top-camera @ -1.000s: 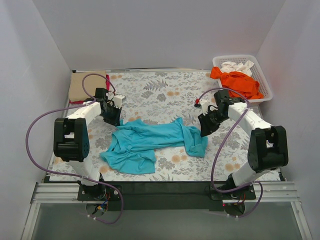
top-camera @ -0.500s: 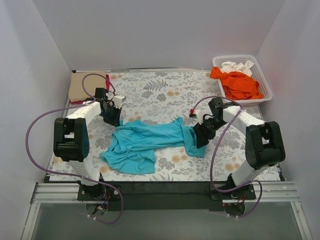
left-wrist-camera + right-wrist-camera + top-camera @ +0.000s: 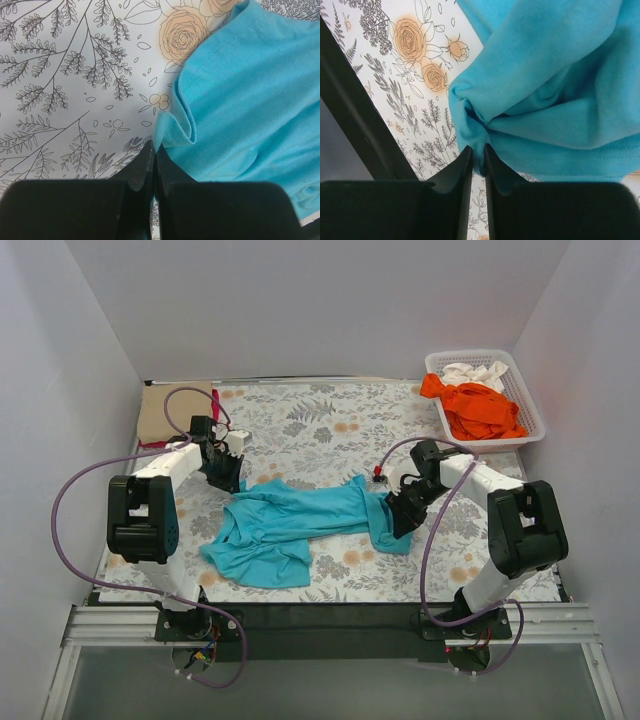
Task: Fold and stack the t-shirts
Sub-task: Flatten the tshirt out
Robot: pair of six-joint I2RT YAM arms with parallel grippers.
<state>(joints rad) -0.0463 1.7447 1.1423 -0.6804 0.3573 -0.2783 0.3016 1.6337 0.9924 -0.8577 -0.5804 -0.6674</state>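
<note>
Plainly, the scene read as follows.

Turquoise t-shirt (image 3: 300,525): lay crumpled in a long band across the middle of the surface, nearer the near edge. A bunched mass sat at its left end and a folded lump at its right end. Its collar and sleeves could not be told apart in the rumples.

Left tool (image 3: 154,150): its fingers were pressed together at a corner of the turquoise hem, at the band's far-left end. Its wrist view was too tight to show how much cloth sat between them.

Right tool (image 3: 478,150): its fingers were drawn close on a gathered fold of the turquoise cloth at the band's right end, and teal showed in the narrow slit between them.

Floral cloth (image 3: 320,430): covered the surface under the shirt. The arms hid its near edge in part.

Basket (image 3: 532,410): stood at the far-right corner.

Orange t-shirt (image 3: 480,408): was heaped in the basket and spilled over its left rim.

White t-shirt (image 3: 472,372): was bundled at the far end of the basket, partly under the orange one.

Tan t-shirt (image 3: 165,415): lay flat at the far-left corner. No sleeves or collar could be made out on it.

Magenta-red t-shirt (image 3: 215,398): showed only as a sliver beside the tan one, crossed by a cable.
</note>
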